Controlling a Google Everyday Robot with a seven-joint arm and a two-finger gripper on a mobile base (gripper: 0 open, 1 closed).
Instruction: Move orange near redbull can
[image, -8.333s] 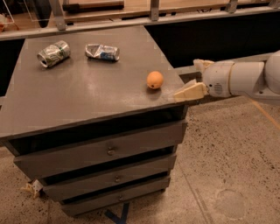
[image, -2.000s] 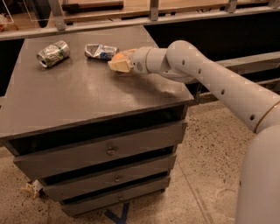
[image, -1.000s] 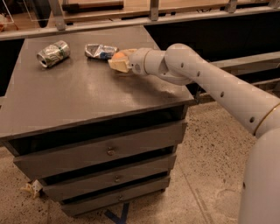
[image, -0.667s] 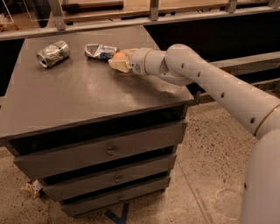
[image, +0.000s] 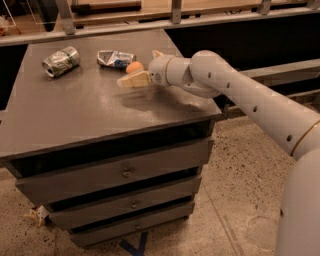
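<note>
The orange (image: 133, 67) sits on the grey cabinet top (image: 80, 110), just right of the redbull can (image: 115, 58), a flattened silver can with blue patches, and almost touching it. My gripper (image: 145, 67) reaches in from the right and is open. Its cream fingers stand either side of the orange, the near finger (image: 134, 80) in front of it and the far finger (image: 157, 53) behind and to the right. The orange rests on the top between them, not held.
A rounder crushed silver can with green markings (image: 61, 61) lies at the back left of the cabinet top. The cabinet has several drawers (image: 122, 172) below. A rail and a dark wall run behind. My arm (image: 240, 95) crosses the cabinet's right edge.
My gripper was shut over the orange beside the redbull can. Now its fingers have spread and the orange shows between them, resting on the top.
</note>
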